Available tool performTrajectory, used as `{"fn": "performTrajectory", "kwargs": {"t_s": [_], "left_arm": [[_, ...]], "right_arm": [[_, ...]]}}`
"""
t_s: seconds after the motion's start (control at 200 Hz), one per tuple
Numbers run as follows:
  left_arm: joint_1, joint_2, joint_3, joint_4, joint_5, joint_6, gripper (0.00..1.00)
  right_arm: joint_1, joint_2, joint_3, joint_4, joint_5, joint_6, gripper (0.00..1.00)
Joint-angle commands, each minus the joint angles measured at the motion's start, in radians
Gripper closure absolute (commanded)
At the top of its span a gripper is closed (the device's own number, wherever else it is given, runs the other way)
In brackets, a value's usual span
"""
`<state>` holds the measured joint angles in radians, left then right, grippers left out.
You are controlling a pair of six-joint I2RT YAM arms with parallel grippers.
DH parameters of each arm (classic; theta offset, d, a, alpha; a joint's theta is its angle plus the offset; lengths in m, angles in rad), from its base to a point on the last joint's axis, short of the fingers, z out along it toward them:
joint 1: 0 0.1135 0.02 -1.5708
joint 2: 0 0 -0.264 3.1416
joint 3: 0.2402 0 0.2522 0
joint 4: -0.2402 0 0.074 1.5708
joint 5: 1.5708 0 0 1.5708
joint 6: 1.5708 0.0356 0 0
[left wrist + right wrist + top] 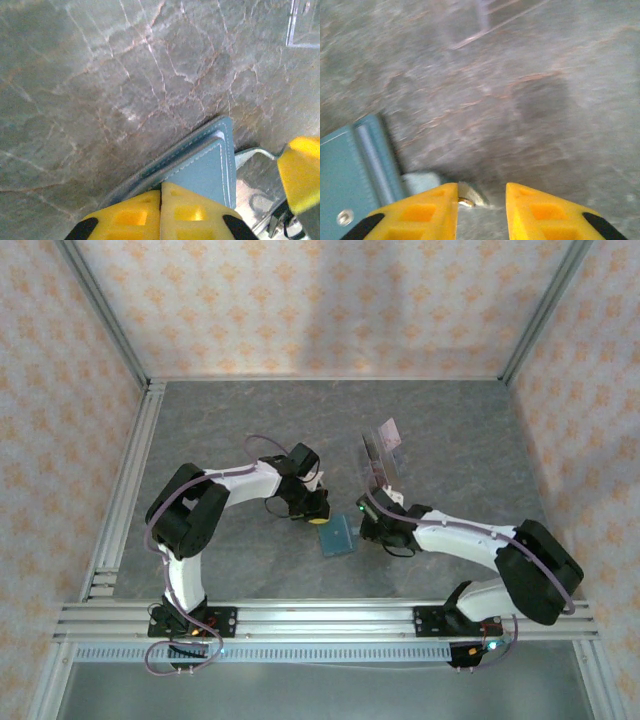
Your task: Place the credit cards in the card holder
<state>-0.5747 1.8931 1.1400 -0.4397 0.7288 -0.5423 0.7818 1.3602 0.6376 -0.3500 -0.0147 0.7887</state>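
Note:
The teal card holder (337, 535) lies on the table between my two grippers. My left gripper (317, 517) is at its left edge. In the left wrist view its yellow fingers (161, 186) are pressed together over the edge of the card holder (206, 170), with nothing held between them. My right gripper (366, 512) sits just right of the holder. Its fingers (481, 187) stand apart with nothing between them, and the holder's pale strap (422, 180) lies by the left finger. The card holder (345, 170) shows its stud. Pinkish and dark credit cards (392, 433) stand in the clear stand (382, 455).
The clear stand rises just behind the right gripper, close to its wrist. A corner of the stand (303, 25) shows in the left wrist view. An aluminium rail (130, 470) runs along the left side, and patterned walls enclose the grey marbled table (230, 420).

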Motion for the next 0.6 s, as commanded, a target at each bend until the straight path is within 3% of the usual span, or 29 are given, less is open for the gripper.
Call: {"fn": "performTrajectory", "kwargs": {"t_s": [0.0, 0.125, 0.225, 0.475, 0.595], "left_arm": [[-0.017, -0.071, 0.019, -0.115, 0.09, 0.027, 0.85], [-0.007, -0.152, 0.024, -0.131, 0.118, 0.025, 0.79], [0.007, -0.199, 0.002, -0.145, 0.104, 0.025, 0.78], [0.029, -0.24, -0.126, -0.123, 0.055, 0.014, 0.87], [0.03, -0.215, -0.153, -0.081, 0.06, -0.033, 0.91]], "right_arm": [[0.009, -0.008, 0.057, -0.189, 0.173, 0.09, 0.68], [0.071, -0.03, 0.154, -0.271, 0.268, 0.07, 0.69], [0.115, -0.015, 0.233, -0.298, 0.273, 0.032, 0.72], [0.126, 0.107, 0.283, -0.091, -0.058, -0.077, 0.75], [0.126, 0.218, 0.31, -0.06, -0.146, -0.096, 0.72]]}}
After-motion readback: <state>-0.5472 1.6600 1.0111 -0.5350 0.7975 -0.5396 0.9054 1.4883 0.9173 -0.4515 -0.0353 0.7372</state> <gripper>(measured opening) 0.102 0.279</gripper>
